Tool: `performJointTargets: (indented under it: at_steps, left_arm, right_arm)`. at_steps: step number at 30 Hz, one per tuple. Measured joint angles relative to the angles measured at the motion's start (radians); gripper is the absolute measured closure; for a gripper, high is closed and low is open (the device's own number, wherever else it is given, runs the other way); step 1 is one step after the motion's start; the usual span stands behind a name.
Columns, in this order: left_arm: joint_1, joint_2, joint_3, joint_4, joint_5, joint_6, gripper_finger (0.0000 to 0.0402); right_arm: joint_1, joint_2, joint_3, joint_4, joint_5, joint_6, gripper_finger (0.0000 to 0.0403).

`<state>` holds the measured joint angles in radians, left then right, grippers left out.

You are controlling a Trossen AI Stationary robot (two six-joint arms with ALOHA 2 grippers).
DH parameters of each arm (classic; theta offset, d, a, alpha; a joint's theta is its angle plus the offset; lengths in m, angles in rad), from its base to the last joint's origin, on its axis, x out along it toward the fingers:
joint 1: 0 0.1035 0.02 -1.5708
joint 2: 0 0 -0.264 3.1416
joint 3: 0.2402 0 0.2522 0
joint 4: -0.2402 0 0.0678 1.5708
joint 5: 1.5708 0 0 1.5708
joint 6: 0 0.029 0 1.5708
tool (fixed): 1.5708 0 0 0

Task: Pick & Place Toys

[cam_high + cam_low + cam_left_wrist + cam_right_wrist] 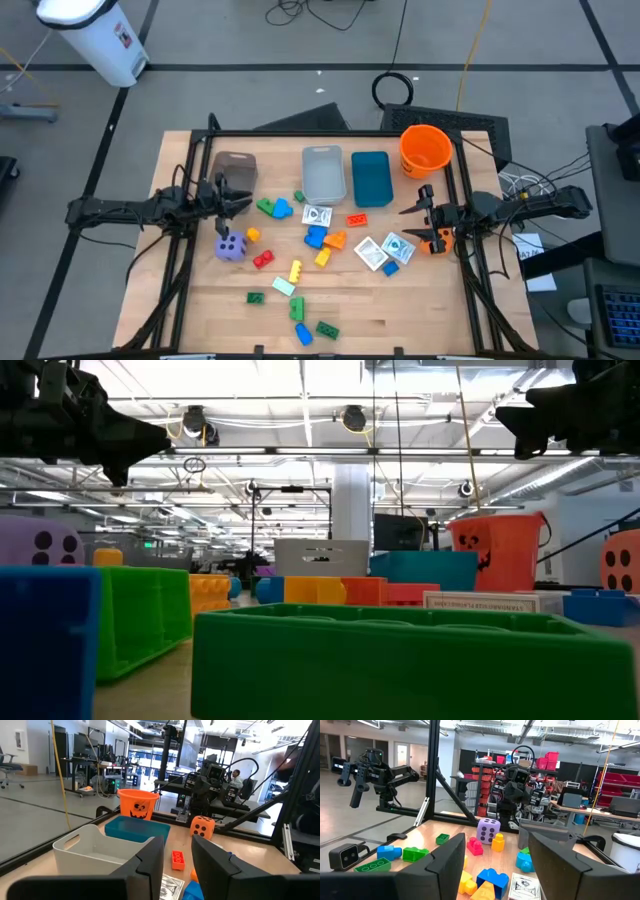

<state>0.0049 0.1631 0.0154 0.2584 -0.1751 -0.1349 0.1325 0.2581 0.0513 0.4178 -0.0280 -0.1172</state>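
Honestly, hardly anything looks sorted yet: the grey bin [323, 173], the teal bin [371, 178] and the orange bucket [425, 150] at the far side of the counter [420, 310] all look empty from above, while the toys lie scattered over the middle. The purple die [229, 246] sits toward the left with a small yellow brick [253, 235] and a red brick [263, 259] just beside it; a green and blue cluster [272, 208] lies nearer the bins; the white packets [384, 250] lie right of centre, and a few green bricks [326, 329] are strewn along the near edge. The orange die [437, 241] rests at the right, close under the right arm. So I'd judge the job barely begun, with nearly every piece left to pick up. The left gripper [238, 201] hangs above the counter at the left, near the brown bin [235, 170]; its fingers [150, 862] stand a little apart with nothing between them. The right gripper [418, 209] hovers at the right just beyond the orange die, fingers [447, 860] spread wider, also empty and touching nothing that I can see.
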Motion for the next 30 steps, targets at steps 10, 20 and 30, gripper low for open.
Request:
performJointTargets:
  at_steps: [10,20,30]
  left_arm:
    - [0.0,0.0,0.0,0.0,0.0,0.0,0.0295]
    - [0.0,0.0,0.0,0.0,0.0,0.0,0.0295]
    - [0.0,0.0,0.0,0.0,0.0,0.0,0.0295]
  right_arm:
    - [0.0,0.0,0.0,0.0,0.0,0.0,0.0193]
    - [0.0,0.002,0.0,0.028,0.0,0.0,0.0193]
    - [0.0,0.074,0.185,0.087,0.03,0.18,0.0193]
